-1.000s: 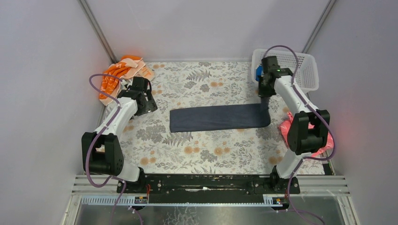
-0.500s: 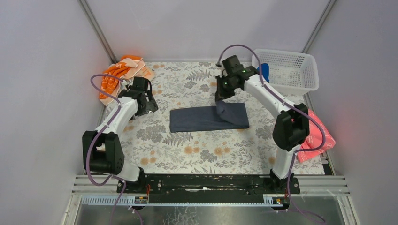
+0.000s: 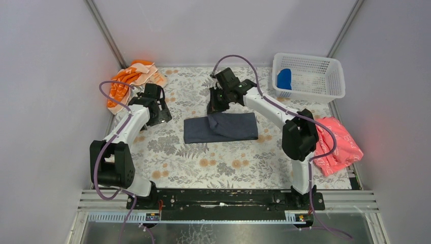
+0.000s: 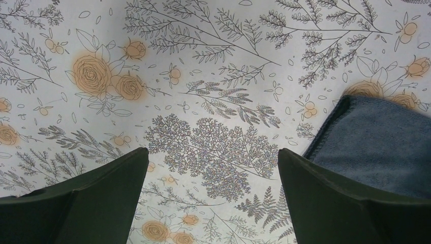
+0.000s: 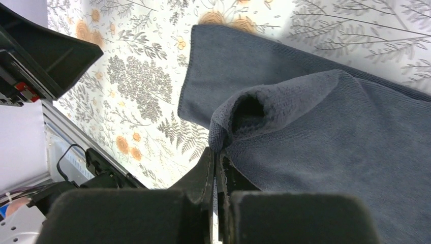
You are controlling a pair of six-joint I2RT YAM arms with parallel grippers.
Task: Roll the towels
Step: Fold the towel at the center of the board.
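Observation:
A dark slate-grey towel (image 3: 228, 129) lies on the flowered table mat, its right part folded back over itself toward the left. My right gripper (image 3: 214, 109) is shut on the lifted edge of that towel (image 5: 325, 132), and the cloth forms a loop right in front of the right gripper (image 5: 216, 151). The left gripper (image 3: 161, 113) hovers open just left of the towel's left end. In the left wrist view, that gripper (image 4: 212, 151) has only mat between its fingers, with the towel's corner (image 4: 376, 142) at the right. A bright blue towel (image 3: 284, 79) lies in the white basket (image 3: 325, 61).
The basket stands at the back right corner. An orange and cream cloth (image 3: 129, 81) is heaped at the back left, behind the left arm. A pink cloth (image 3: 338, 145) lies at the right edge of the mat beside the right arm.
The right gripper has swept left from beside the basket, carrying the grey towel's right end over the rest of it, so the towel now looks about two-thirds as long. The left arm has not moved.

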